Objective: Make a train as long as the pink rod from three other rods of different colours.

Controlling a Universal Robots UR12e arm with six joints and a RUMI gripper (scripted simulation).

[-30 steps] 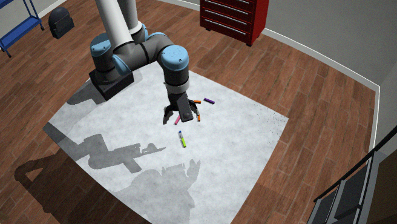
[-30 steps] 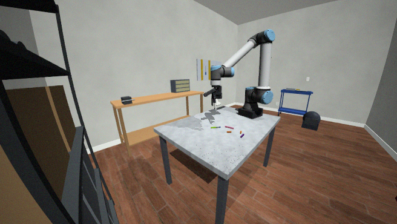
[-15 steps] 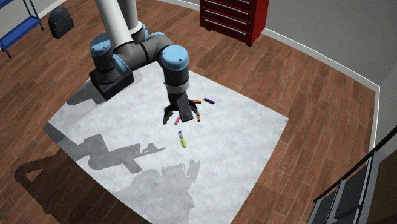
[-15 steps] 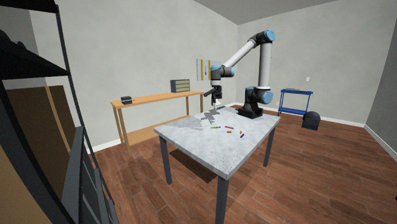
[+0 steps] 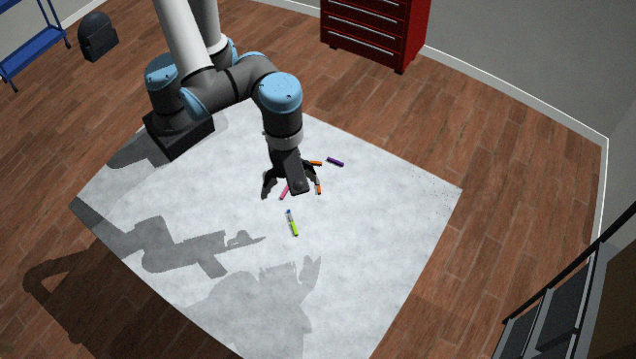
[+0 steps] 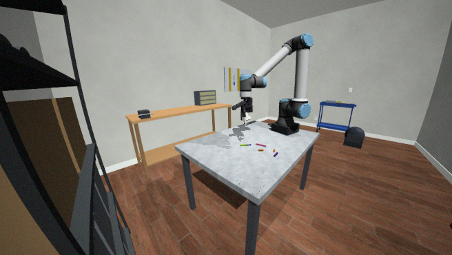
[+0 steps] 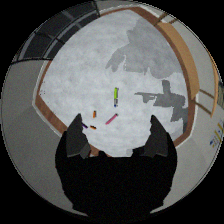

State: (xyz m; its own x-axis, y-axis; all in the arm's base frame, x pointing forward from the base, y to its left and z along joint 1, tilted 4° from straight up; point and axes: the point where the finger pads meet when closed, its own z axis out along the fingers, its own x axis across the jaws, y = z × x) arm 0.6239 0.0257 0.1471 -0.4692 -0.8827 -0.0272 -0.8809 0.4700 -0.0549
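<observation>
Wrist view: claw [image 7: 116,131] fully open, empty, above table [image 7: 75,75].

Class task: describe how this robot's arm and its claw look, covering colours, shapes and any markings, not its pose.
The arm has thick white tube links joined by dark grey cylindrical joints with light blue round caps. It stands on a dark block base. A silver ring sits above the black two-fingered claw, whose fingers taper to points. No cables or markings show.

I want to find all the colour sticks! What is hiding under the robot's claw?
In the top view the open, empty claw hangs over the table, partly covering the pink rod and an orange rod. Whether more hides beneath cannot be seen there.
</observation>
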